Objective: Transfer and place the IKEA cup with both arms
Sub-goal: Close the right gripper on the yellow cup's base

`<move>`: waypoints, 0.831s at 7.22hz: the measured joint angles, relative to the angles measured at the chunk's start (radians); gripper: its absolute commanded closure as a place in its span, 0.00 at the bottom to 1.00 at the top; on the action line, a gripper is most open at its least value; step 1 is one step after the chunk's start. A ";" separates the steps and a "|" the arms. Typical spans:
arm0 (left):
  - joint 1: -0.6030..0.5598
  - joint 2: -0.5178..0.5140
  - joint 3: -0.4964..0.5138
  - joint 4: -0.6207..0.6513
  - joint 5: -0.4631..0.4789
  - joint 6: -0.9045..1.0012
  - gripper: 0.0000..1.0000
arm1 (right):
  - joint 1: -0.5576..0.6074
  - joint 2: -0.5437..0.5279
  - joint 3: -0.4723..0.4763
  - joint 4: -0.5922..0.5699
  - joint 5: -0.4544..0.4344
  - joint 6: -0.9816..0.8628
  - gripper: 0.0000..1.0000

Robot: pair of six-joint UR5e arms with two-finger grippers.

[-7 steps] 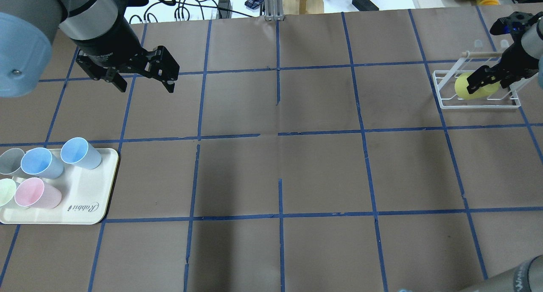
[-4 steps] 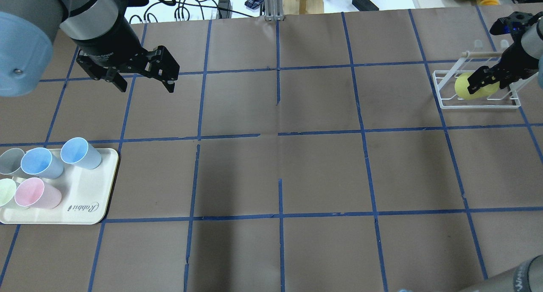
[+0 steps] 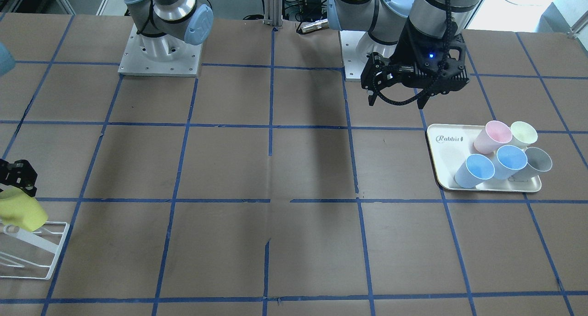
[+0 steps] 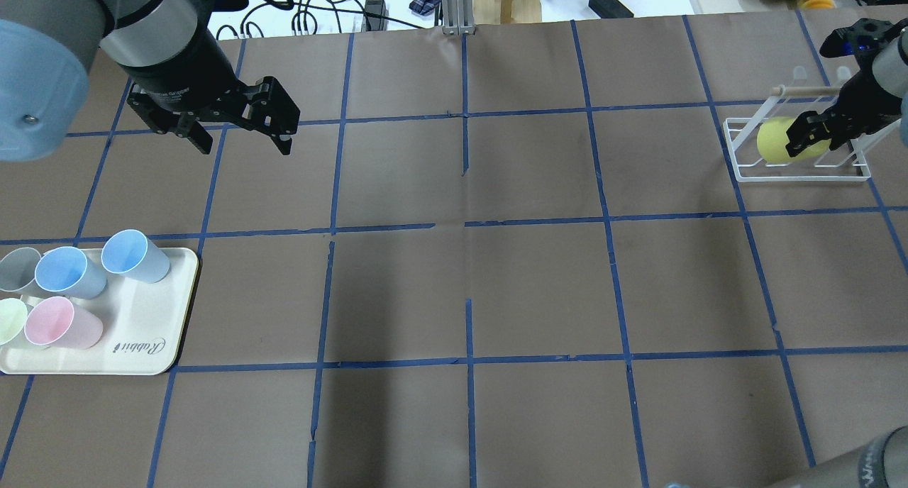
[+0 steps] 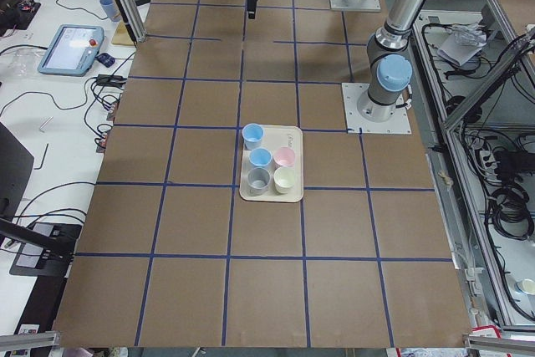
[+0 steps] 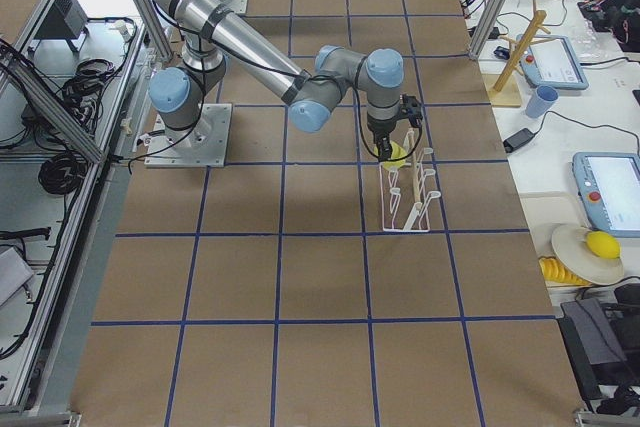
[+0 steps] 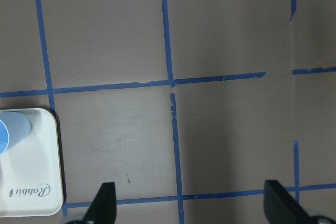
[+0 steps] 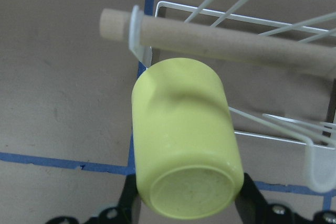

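Observation:
The bright yellow IKEA cup [image 4: 774, 139] lies tilted on its side over the white wire rack [image 4: 801, 178] at the table's far right. My right gripper [image 4: 809, 135] is shut on it. In the right wrist view the cup [image 8: 184, 140] points its base at the camera, under the rack's wooden dowel [image 8: 236, 40], with a finger [image 8: 129, 199] on either side. It also shows in the front-facing view [image 3: 20, 211]. My left gripper [image 4: 245, 146] hangs open and empty above the table's far left, away from the cup.
A cream tray [image 4: 142, 346] at the near left holds several pastel cups, blue, pink, grey and pale green. It also shows in the front-facing view [image 3: 443, 155]. Brown paper with blue tape lines covers the table. Cables and tools lie beyond the far edge.
My right gripper has closed on the yellow cup at the rack. The left arm has not moved.

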 measured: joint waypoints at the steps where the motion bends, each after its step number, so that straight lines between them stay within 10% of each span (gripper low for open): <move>1: 0.000 0.000 0.000 0.000 0.000 0.000 0.00 | 0.000 -0.002 -0.003 0.000 -0.003 0.000 0.48; 6: 0.001 0.001 0.006 0.001 -0.012 0.000 0.00 | -0.001 -0.037 -0.009 0.019 -0.012 0.001 0.61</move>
